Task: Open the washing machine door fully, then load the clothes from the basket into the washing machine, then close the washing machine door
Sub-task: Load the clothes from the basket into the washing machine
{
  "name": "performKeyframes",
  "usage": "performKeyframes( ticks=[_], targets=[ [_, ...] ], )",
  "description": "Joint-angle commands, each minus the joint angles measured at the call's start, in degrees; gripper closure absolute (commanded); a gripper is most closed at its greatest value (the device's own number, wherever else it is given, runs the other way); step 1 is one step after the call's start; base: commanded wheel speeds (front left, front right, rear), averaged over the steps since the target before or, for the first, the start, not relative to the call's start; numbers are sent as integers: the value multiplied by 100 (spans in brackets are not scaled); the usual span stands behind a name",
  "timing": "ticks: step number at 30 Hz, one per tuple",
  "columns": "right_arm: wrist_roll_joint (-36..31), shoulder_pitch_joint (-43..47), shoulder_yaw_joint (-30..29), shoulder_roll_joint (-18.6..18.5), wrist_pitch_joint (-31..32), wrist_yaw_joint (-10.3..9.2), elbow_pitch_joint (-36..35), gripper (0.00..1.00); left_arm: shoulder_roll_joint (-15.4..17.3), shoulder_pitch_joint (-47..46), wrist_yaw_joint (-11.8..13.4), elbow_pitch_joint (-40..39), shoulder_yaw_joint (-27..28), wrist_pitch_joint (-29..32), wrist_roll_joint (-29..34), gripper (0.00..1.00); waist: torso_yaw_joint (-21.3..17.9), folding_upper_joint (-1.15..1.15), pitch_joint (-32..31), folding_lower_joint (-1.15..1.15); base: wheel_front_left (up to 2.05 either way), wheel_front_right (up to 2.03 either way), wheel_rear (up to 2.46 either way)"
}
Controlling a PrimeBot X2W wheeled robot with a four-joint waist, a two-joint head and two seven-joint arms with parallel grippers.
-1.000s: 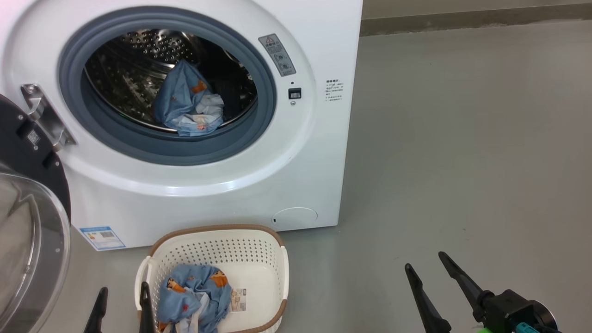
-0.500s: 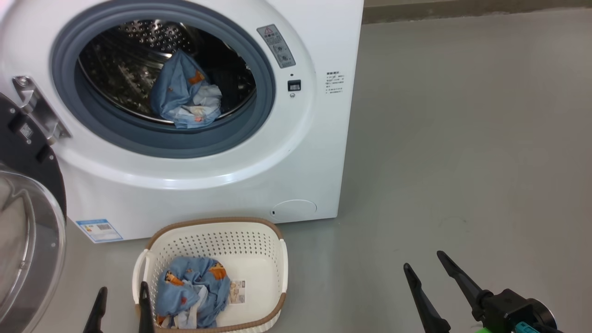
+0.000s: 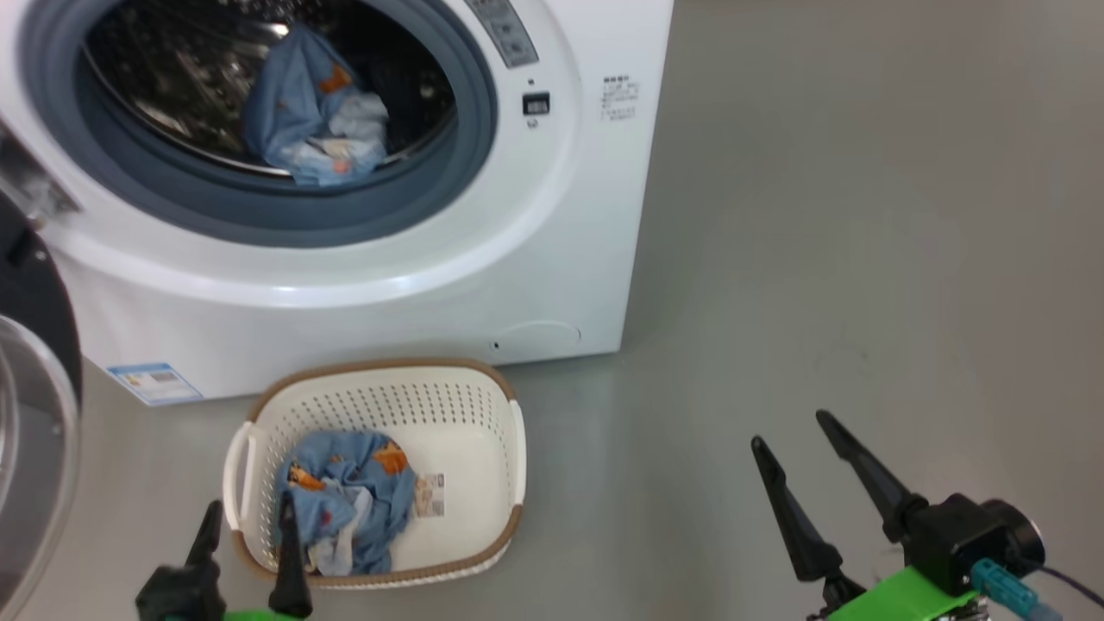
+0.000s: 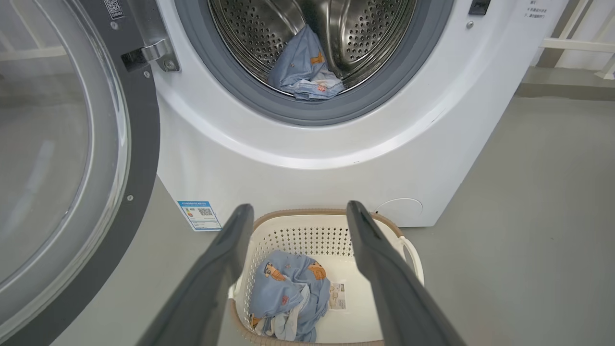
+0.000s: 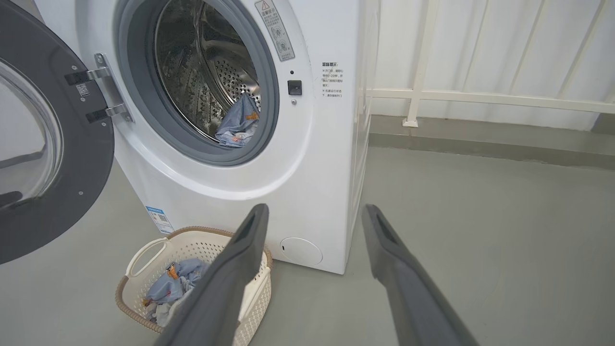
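The white washing machine (image 3: 483,259) has its door (image 3: 34,414) swung wide open at the left. One bundle of blue printed clothes (image 3: 310,112) lies in the steel drum. Another bundle of clothes (image 3: 345,500) sits in the left half of the cream basket (image 3: 509,431) on the floor in front of the machine. My left gripper (image 3: 247,513) is open at the basket's near left corner, above the clothes (image 4: 288,293) and not touching them. My right gripper (image 3: 791,431) is open and empty over bare floor to the right of the basket.
Grey floor (image 3: 862,259) spreads to the right of the machine. In the right wrist view a white railing (image 5: 480,98) runs along the wall behind the machine. The open door (image 5: 91,158) juts out at the left, close to the basket (image 5: 144,250).
The head camera has tipped down, so the whole picture slid upward and more of both grippers shows. Clothes, basket and door have not moved, and both grippers stay open.
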Motion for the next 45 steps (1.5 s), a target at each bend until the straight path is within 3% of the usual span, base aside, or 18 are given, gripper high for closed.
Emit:
performKeyframes(
  ticks=[1, 14, 19, 24, 32, 45],
  targets=[
    [35, -241, 149, -57, -51, 9, -189, 0, 41, -351, -81, 65, 175, -65, -40, 0, -139, 0, 326, 0, 0, 0, 0],
    [139, -822, 182, -22, -315, 9, -221, 0, -318, -2092, -1048, 2698, 303, -27, -474, 0, -734, 0, 1588, 0, 0, 0, 0],
    [197, -1086, 276, 28, -487, 9, -148, 0, -314, -2936, -1518, 3848, 349, 240, -660, 0, -1017, 0, 2144, 0, 0, 0, 0],
    [273, -1342, 372, 86, -655, 9, -55, 0, -257, -3676, -1821, 4748, 366, 497, -744, 0, -1293, 0, 2685, 0, 0, 0, 0],
    [400, -1670, 560, 150, -837, 9, 87, 0, -25, -4521, -1989, 5638, 274, 939, -672, 0, -1630, 0, 3398, 0, 0, 0, 0],
    [739, -2064, 810, 228, -958, 9, 248, 0, 885, -5695, -1989, 6428, -24, 1660, -306, 0, -2230, 0, 4409, 0, 0, 0, 0]
  ],
)
